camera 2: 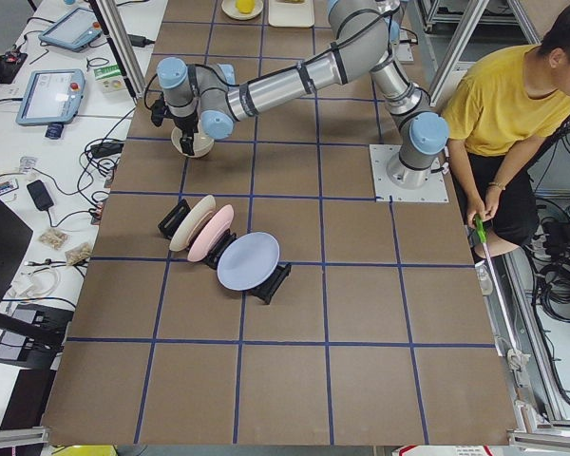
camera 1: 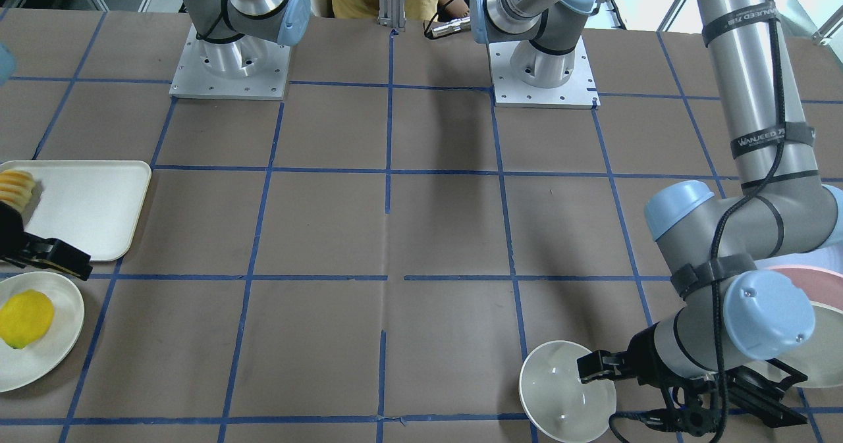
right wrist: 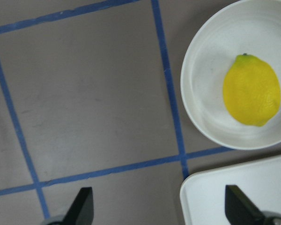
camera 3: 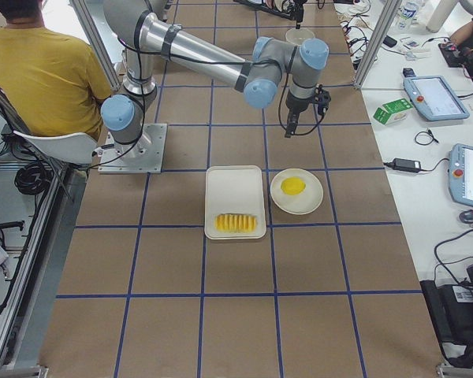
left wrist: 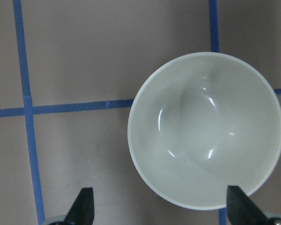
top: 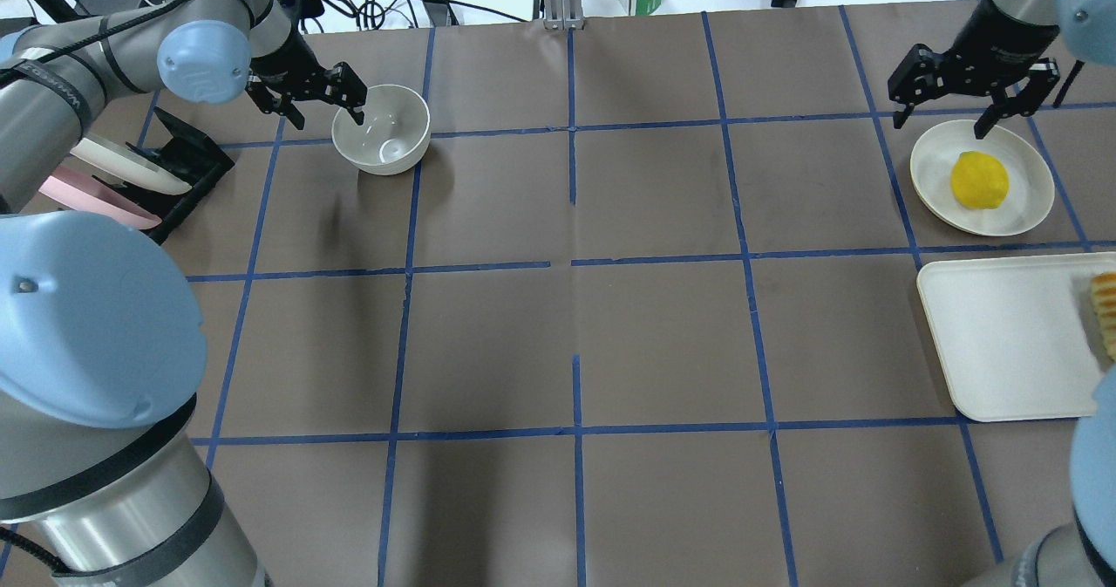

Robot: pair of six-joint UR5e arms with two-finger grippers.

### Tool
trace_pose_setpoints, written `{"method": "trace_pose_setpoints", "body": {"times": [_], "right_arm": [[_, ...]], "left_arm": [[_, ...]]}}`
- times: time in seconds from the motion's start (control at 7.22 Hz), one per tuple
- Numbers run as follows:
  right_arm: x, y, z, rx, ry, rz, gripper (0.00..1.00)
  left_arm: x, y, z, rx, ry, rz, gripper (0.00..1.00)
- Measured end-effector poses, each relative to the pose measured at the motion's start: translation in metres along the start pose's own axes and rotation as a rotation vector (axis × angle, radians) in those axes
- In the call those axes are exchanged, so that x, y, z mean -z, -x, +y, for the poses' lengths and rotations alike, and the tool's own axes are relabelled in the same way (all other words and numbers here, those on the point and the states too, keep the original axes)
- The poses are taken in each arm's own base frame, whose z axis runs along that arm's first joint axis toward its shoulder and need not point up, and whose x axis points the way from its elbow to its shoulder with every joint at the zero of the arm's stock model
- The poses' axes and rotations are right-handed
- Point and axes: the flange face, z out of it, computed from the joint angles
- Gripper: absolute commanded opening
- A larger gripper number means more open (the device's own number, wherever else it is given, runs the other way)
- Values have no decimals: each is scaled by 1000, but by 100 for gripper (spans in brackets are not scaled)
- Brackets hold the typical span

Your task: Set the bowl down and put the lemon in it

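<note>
The off-white bowl (top: 381, 129) stands upright and empty on the table at the far left, also in the left wrist view (left wrist: 203, 129). My left gripper (top: 327, 116) is open, hovering at the bowl's left rim with its fingertips (left wrist: 84, 204) wide apart and holding nothing. The yellow lemon (top: 978, 180) lies on a flat off-white plate (top: 1029, 208) at the far right, also in the right wrist view (right wrist: 252, 90). My right gripper (top: 942, 125) is open and empty, above the table just left of the plate.
A white tray (top: 1003, 343) with sliced yellow ridged food (top: 1105, 303) lies just nearer than the plate. A black rack (top: 187, 164) with cream and pink plates stands left of the bowl. A person in yellow (camera 2: 513, 104) sits behind the robot.
</note>
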Motion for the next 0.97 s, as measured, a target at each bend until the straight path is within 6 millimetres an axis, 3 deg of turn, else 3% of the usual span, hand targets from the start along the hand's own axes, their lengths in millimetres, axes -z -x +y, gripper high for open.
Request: {"method": "trace_pose_setpoints", "body": {"times": [0.14, 0.28, 0.42, 0.97], "right_arm": [[-16, -30, -14, 16, -22, 3, 100], [-31, -49, -27, 23, -53, 11, 100], [-42, -57, -36, 32, -75, 18, 100], [-84, -76, -56, 85, -100, 28, 100]], "left_arm": [[-19, 4, -5, 10, -4, 8, 89], [-30, 6, -8, 12, -12, 9, 76], [-31, 6, -9, 11, -17, 6, 45], [-33, 4, -2, 6, 4, 11, 0]]}}
